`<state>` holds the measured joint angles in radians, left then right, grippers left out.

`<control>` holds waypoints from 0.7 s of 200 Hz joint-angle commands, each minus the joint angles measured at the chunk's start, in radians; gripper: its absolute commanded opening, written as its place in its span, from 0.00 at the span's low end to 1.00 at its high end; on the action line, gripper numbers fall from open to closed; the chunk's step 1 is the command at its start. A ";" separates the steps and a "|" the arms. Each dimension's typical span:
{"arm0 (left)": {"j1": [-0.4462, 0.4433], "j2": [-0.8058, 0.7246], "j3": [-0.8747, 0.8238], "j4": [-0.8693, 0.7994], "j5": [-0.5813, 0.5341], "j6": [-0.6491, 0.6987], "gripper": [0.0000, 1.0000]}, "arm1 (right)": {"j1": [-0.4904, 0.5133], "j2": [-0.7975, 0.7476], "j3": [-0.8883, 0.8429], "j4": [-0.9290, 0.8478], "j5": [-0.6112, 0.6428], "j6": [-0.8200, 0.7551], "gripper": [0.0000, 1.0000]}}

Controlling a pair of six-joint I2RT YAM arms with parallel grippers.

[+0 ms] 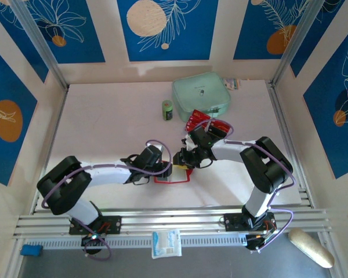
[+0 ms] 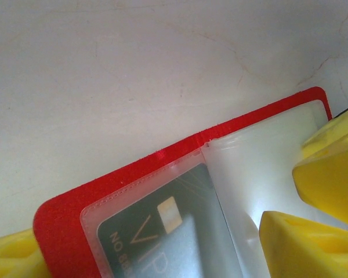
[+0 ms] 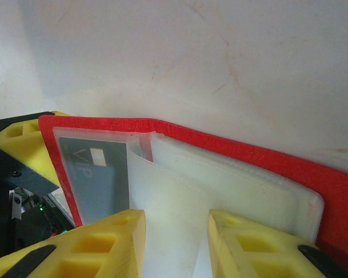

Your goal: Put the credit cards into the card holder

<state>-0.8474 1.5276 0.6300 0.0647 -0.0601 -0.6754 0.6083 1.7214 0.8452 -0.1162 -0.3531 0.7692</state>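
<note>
Card holder [image 1: 175, 176] lies opened flat on the white table [image 1: 104, 127], near the front edge and between the two arms, its red cover underneath and its pale clear pockets facing up. A dark card [image 2: 156, 231] marked VIP sits inside one pocket, its top edge just below the red border; the right wrist view shows the same dark card [image 3: 101, 174] in the left-hand pocket of the card holder [image 3: 220, 142]. The left gripper [image 1: 164, 169] is down on the holder's left side with its yellow fingers [image 2: 304, 246] wide apart, one at the red corner and the other over the clear pocket, gripping nothing. The right gripper [image 1: 183, 159] is down on the right side, its fingers [image 3: 104, 246] parted by a narrower gap in which a pale pocket leaf lies; whether they touch that leaf is hard to tell from this angle. A further yellow finger at the right edge of the left wrist view seems to belong to the right gripper. More red cards [image 1: 195, 121] lie farther back on the table, just in front of a mint-green pouch [image 1: 201, 95], with a small green can [image 1: 167, 110] to their left.
</note>
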 commanded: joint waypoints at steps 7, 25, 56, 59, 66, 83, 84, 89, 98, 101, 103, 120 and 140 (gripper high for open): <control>-0.002 -0.015 -0.033 -0.085 0.007 -0.013 0.75 | 0.018 -0.015 0.037 0.021 -0.083 0.026 0.34; -0.001 -0.045 -0.033 -0.099 -0.002 -0.010 0.76 | 0.023 -0.030 0.041 0.014 -0.082 0.031 0.35; -0.001 -0.131 -0.035 -0.140 -0.028 0.000 0.85 | 0.041 -0.062 0.054 -0.005 -0.072 0.044 0.37; -0.001 -0.141 -0.036 -0.143 -0.032 0.001 0.85 | 0.044 -0.065 0.057 -0.009 -0.070 0.046 0.38; 0.001 -0.168 -0.037 -0.155 -0.042 0.002 0.88 | 0.050 -0.073 0.064 -0.017 -0.065 0.048 0.42; 0.002 -0.233 -0.045 -0.190 -0.072 0.005 0.93 | 0.071 -0.085 0.087 -0.038 -0.044 0.058 0.52; 0.003 -0.238 -0.046 -0.191 -0.073 0.004 0.93 | 0.073 -0.085 0.088 -0.038 -0.043 0.059 0.52; 0.004 -0.260 -0.049 -0.203 -0.081 0.005 0.94 | 0.079 -0.087 0.096 -0.042 -0.040 0.063 0.53; 0.009 -0.298 -0.055 -0.221 -0.093 0.003 0.95 | 0.092 -0.086 0.108 -0.045 -0.031 0.072 0.57; 0.008 -0.311 -0.059 -0.226 -0.097 0.002 0.95 | 0.095 -0.085 0.113 -0.047 -0.031 0.075 0.59; 0.011 -0.321 -0.062 -0.231 -0.100 0.002 0.95 | 0.098 -0.084 0.116 -0.047 -0.027 0.077 0.61; 0.016 -0.395 -0.081 -0.258 -0.120 -0.005 0.97 | 0.124 -0.064 0.146 -0.049 -0.016 0.091 0.74; 0.024 -0.471 -0.104 -0.288 -0.141 -0.012 0.98 | 0.151 -0.015 0.188 -0.051 -0.010 0.097 0.75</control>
<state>-0.8375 1.1301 0.5602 -0.1429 -0.1486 -0.6762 0.7280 1.6611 0.9787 -0.1322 -0.3668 0.8463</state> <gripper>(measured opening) 0.971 0.742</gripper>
